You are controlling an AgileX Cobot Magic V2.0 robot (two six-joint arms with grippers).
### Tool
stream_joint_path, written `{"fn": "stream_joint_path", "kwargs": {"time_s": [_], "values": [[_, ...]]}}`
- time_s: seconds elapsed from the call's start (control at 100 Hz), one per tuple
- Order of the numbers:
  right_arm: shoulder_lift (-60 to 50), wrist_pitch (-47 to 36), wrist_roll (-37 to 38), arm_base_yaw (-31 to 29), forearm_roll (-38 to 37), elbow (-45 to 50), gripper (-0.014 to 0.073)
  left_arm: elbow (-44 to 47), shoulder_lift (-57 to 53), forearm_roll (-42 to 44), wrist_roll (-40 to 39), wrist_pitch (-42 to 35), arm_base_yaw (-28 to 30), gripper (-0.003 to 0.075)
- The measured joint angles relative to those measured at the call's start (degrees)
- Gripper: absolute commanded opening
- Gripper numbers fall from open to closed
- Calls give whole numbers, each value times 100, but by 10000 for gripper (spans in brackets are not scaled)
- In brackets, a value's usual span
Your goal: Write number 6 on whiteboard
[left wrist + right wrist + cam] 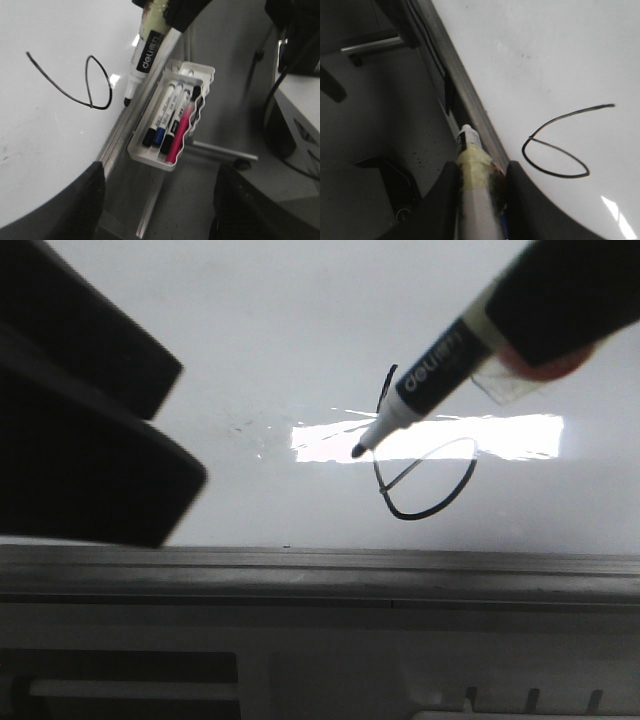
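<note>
Your number 6 (420,465) is on the whiteboard (300,330) as a thin black line: a curved stroke running down into a slanted oval loop, sitting low on the board, not far above the grey frame strip (320,565) along its edge. In the front view a bright reflection lies across the upper half of the loop. The line also shows in the left wrist view (82,85) and in the right wrist view (557,145).

You have the marker (430,380) in the right gripper (482,192), whose jaws are closed around its taped barrel. The marker slants down toward the board and its black tip lies just beside the top of the loop; whether it touches the surface you cannot tell from these views.

Your left gripper (155,200) hangs near the board's edge with its two dark fingers (65,210) spread wide and nothing between them. In the front view it is the large dark shape at the left, well apart from the figure.

Just beyond the frame strip, a white pen tray (145,155) hangs off the board, with black, blue and pink markers (167,125) lying side by side in it.
</note>
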Motion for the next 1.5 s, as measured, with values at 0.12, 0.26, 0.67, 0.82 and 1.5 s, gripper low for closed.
{"fn": "stream_joint_path", "kwargs": {"time_s": [0.12, 0.26, 0.67, 0.82, 1.5], "values": [[23, 197, 0, 157, 121, 0, -53, -388, 624, 41, 427, 275, 0, 442], [23, 234, 0, 565, 151, 0, -53, -668, 1078, -89, 823, 407, 0, 441], [198, -315, 0, 1135, 187, 0, -53, -840, 1374, -669, 1174, 399, 0, 326], [413, -452, 14, 1288, 83, 0, -53, -840, 1389, -782, 1206, 594, -33, 110], [350, -213, 197, 1235, 72, -12, 546, -829, 1414, -1146, 837, 535, 14, -19]]}}
